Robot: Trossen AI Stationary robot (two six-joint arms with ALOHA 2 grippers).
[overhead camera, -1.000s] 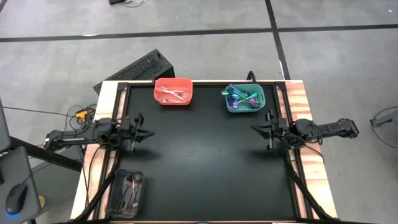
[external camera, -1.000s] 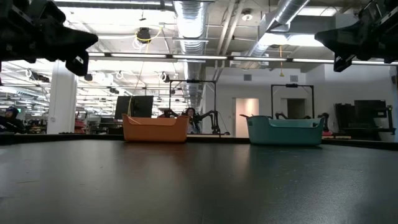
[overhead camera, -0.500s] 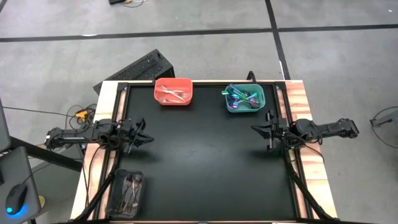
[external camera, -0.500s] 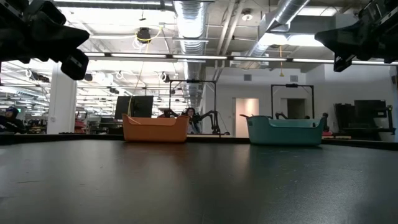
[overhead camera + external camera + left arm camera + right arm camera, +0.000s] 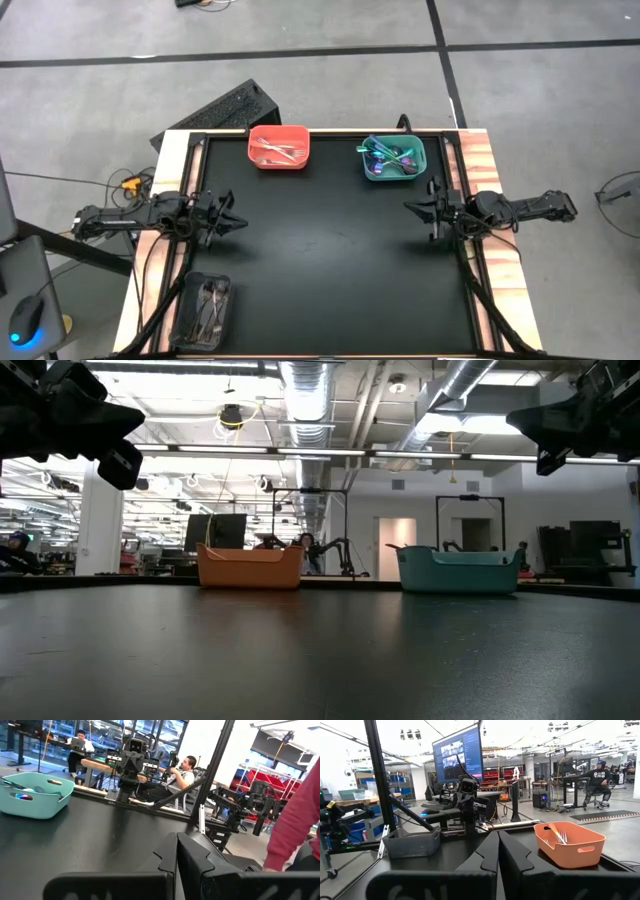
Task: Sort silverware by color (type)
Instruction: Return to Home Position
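Observation:
The silverware lies sorted in three bins. Silver forks (image 5: 277,152) are in the red bin (image 5: 254,160) at the far edge, and a fork (image 5: 560,836) sticks up over its rim. Purple and teal pieces (image 5: 392,157) fill the teal bin (image 5: 420,170) beside it. Dark pieces (image 5: 207,305) lie in the black bin (image 5: 190,330) at the near left corner. My left gripper (image 5: 241,224) hovers level over the table's left edge, shut and holding nothing (image 5: 176,851). My right gripper (image 5: 408,206) hovers level over the right edge, likewise shut and holding nothing (image 5: 498,842).
The black tabletop (image 5: 330,260) stretches bare between the two arms. Wooden strips (image 5: 490,170) run along the table's left and right sides. A person's red sleeve (image 5: 300,825) shows beyond the table in the left wrist view, and seated people work in the room behind.
My left gripper has rolled a little about the line it points along and swung slightly toward the table's near edge, staying shut over the left edge.

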